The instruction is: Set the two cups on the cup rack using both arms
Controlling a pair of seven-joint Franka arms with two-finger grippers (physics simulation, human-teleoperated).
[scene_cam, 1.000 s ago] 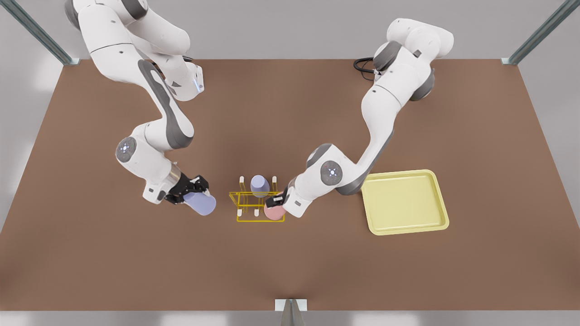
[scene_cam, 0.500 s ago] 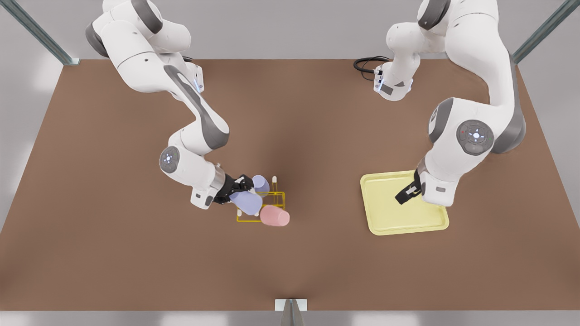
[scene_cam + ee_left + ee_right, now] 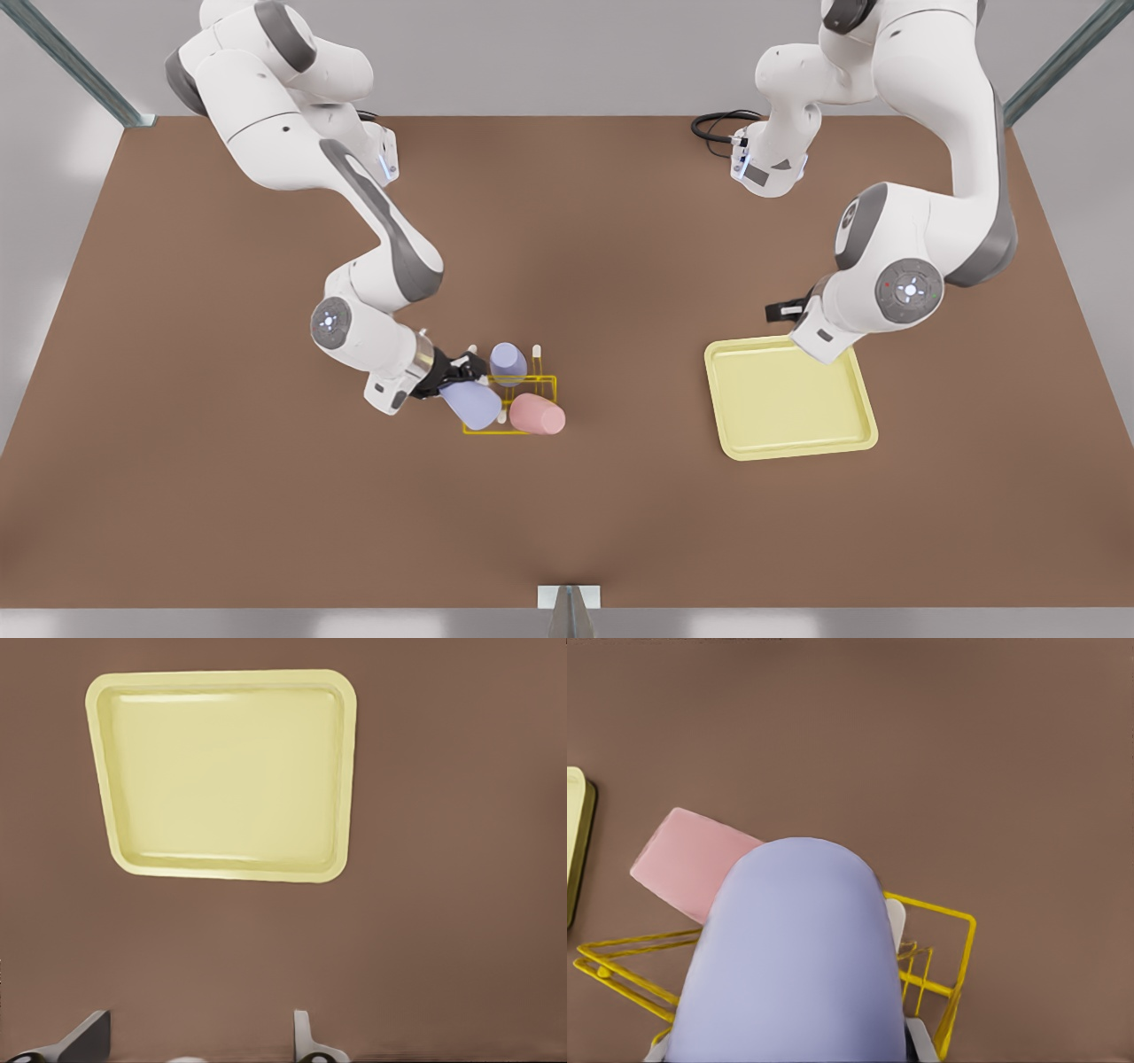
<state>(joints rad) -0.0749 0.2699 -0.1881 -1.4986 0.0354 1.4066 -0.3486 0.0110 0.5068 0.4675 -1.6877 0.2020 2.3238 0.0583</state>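
Right claw is clamped on a lavender cup, held tilted over the near-left corner of the cup rack as the front view shows it. In the right wrist view the held cup covers most of the rack, with white peg tips just visible at its edge. A second lavender cup is already seated on a rear peg. The pink cup is lying tilted at the rack's near-right corner, touching the wire; whether it is properly on a peg cannot be told.

Step in hand, as judged: the held cup is to be dropped mouth-down over a free front peg. The mouth should be centred on the peg tip before lowering, tilt matched to the peg, and release made only once the cup is carried by the peg.

Clearance is tight: the pink cup is just beside the held one and the seated lavender cup is close behind. A knock to either, or a drag on the light wire frame, is the main risk. Open tabletop lies toward the front view's left, so retreat is best made that way.

Left claw waits near the far corner of the yellow tray, well apart from the rack. Its fingers are seen spread apart with nothing between them, the tray beyond.
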